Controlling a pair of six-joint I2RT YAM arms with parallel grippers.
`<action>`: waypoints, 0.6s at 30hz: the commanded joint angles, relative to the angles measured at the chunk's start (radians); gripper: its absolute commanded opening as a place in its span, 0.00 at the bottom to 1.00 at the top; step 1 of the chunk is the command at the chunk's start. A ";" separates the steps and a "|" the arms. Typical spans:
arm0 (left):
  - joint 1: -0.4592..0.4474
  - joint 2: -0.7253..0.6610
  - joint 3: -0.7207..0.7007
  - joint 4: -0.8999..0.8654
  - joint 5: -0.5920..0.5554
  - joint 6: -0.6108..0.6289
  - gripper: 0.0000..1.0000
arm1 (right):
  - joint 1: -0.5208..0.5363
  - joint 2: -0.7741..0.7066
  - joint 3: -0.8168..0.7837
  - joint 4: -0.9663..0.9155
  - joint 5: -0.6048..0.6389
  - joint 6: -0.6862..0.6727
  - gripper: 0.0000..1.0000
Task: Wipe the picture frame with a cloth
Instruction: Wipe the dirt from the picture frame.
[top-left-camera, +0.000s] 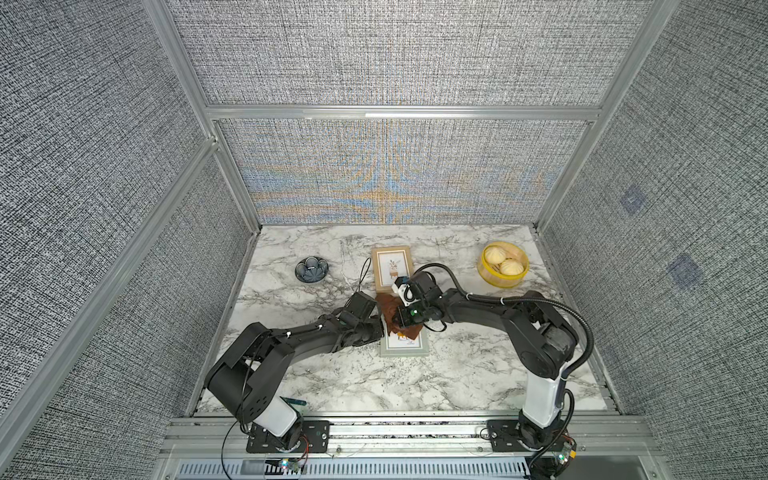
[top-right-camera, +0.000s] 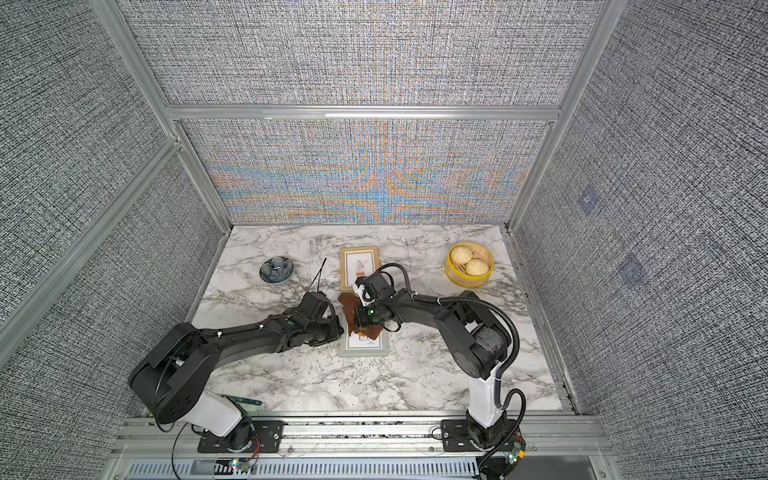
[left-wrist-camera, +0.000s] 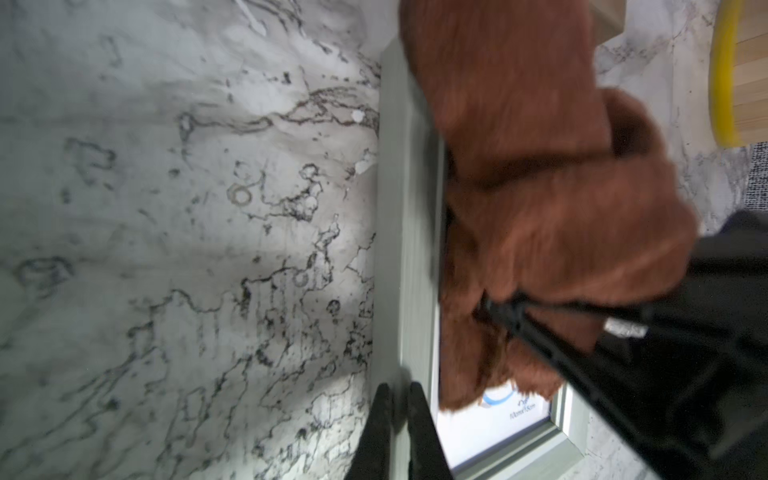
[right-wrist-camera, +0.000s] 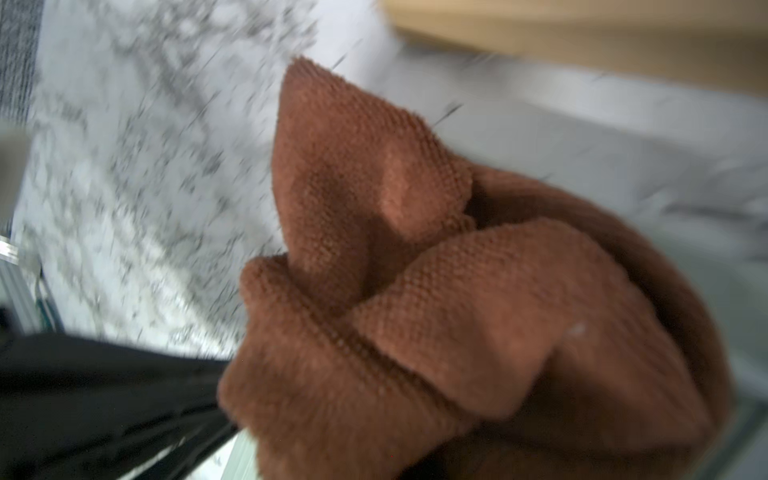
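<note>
The cloth (top-left-camera: 388, 307) is bunched on the far half of the grey frame (top-left-camera: 405, 350), which lies flat near the middle of the worktop (top-left-camera: 332, 374). One end of the cloth spills off the frame's far edge toward the wooden frame (top-left-camera: 392, 266).

The right gripper (left-wrist-camera: 498, 305) is pressed together on a fold of the cloth, so the wad can be dragged over the glass. The left gripper (left-wrist-camera: 400, 395) is nearly shut and rests on the grey frame's left rail, with both fingertips on top of it. This is probably done to keep the frame from sliding under the rubbing.

- Cloth: reddish-brown, soft, waffle-textured pile, crumpled into thick folds.
- Grey frame: rectangular, matte grey-green moulding, white print under glass (small lettering, unreadable). The near half is uncovered.
- Wooden frame: pale tan, also flat, toward the middle of the back edge, not touched by either gripper.
- Worktop: glossy marble pattern, hard and slick.
- A dark petal-shaped bowl (top-left-camera: 311, 269) is seen toward the back left.
- A round yellow-rimmed basket (top-left-camera: 484, 272) with two buns (top-left-camera: 503, 261) is seen at the back right corner.
</note>
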 joint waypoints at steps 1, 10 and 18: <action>-0.007 0.035 -0.008 -0.234 0.013 -0.022 0.08 | 0.037 -0.045 -0.115 -0.125 -0.047 -0.031 0.00; -0.009 0.069 0.056 -0.356 -0.009 0.004 0.07 | -0.018 0.025 0.018 -0.098 0.061 0.031 0.00; -0.008 0.082 0.062 -0.363 0.002 0.026 0.06 | -0.068 0.159 0.280 -0.214 0.097 0.060 0.00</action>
